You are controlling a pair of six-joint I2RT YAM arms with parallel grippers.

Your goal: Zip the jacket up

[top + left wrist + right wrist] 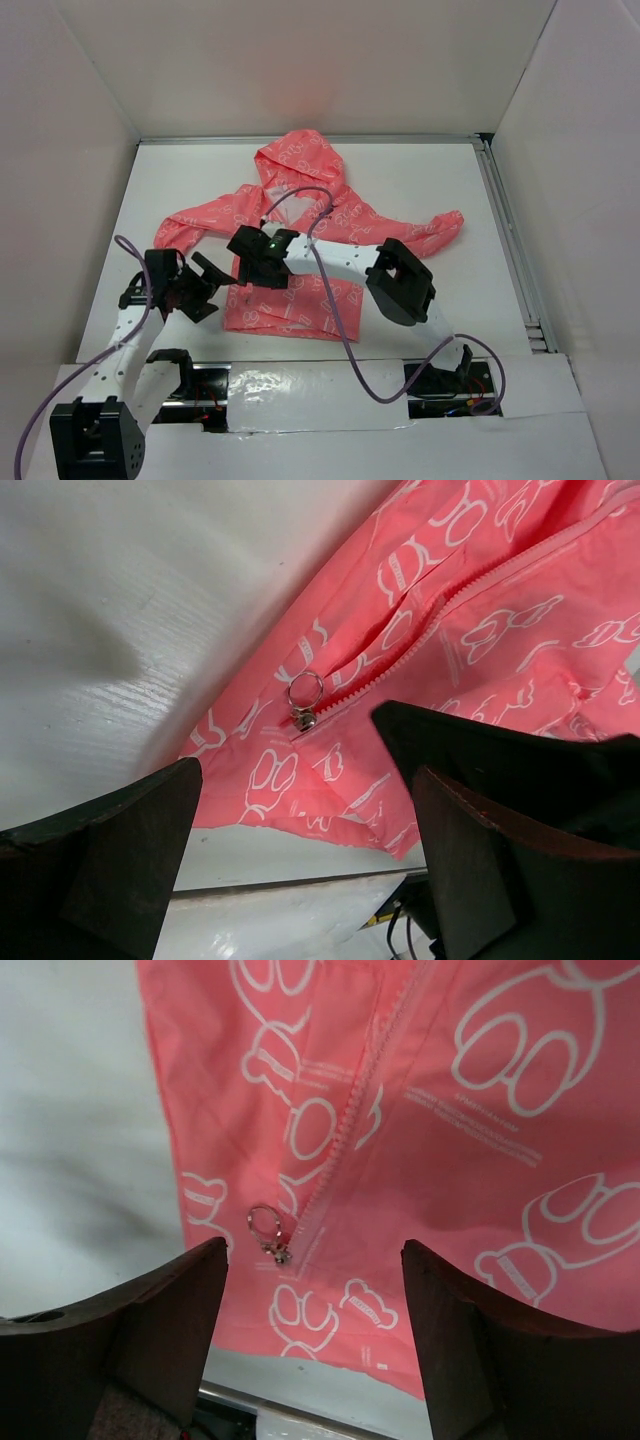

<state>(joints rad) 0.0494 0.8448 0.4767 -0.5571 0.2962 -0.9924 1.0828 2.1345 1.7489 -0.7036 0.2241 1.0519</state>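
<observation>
Zipping looks barely begun: the coral-pink hooded jacket with white print [270, 310] lies flat on the white bench [420, 180], its silver ring-pull slider [268, 1230] down by the hem. Both arms stoop low. The left pincer [205, 283] and right pincer [252, 262] gape wide and empty, with the slider just ahead of each.

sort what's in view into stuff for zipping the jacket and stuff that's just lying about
For the job:
jacket
zipper
ring pull
left gripper, open
right gripper, open

Just there:
purple cables
table
white walls
</observation>
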